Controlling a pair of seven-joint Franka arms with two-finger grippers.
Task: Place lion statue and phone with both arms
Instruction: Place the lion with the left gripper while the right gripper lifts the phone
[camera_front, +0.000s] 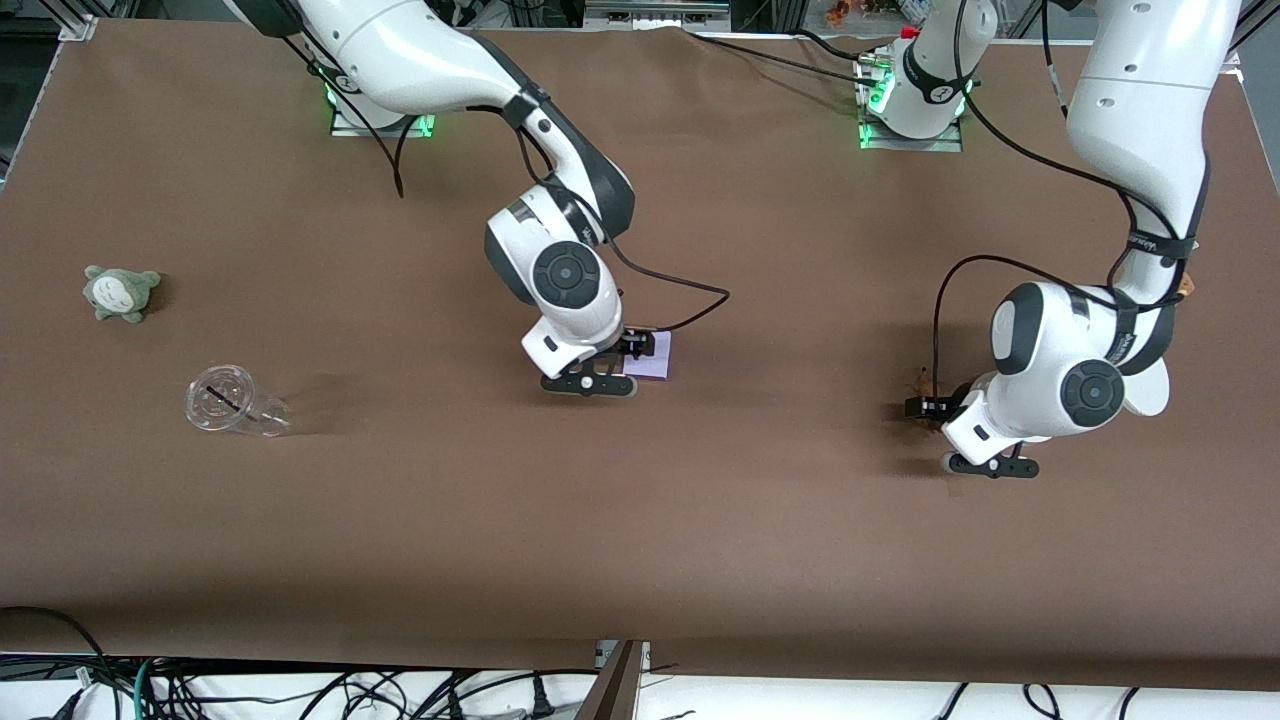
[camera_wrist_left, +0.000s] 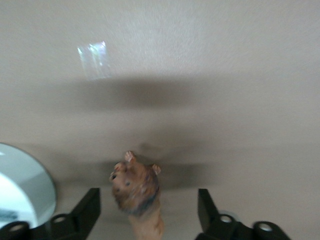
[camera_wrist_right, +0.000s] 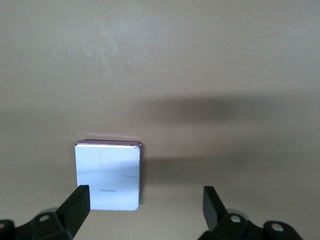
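Near the middle of the brown table (camera_front: 700, 520), the phone (camera_front: 652, 357) lies flat, its pale square face up, with bare cloth on every side and a broad open stretch between it and the table edge nearest the front camera. Toward the left arm's end, well apart from the phone, the lion statue (camera_front: 921, 383) rests on the cloth, most of it hidden under the arm in the front view; a white round object lies close beside it.

The right gripper (camera_wrist_right: 146, 205) hangs low over the phone with its fingers (camera_wrist_right: 76, 206) spread wide. One finger overlaps the phone's corner in the right wrist view, the other stands well clear of it, and nothing is held.

The left gripper (camera_wrist_left: 149, 210) sits low over the lion statue (camera_wrist_left: 136, 192), its fingers (camera_wrist_left: 89, 207) wide apart on either side of the figurine, a gap showing on each side, gripping nothing.

Toward the right arm's end lie a clear plastic cup (camera_front: 232, 402) on its side and a grey-green plush toy (camera_front: 121, 292), which sits farther from the front camera than the cup, both well apart from the phone.
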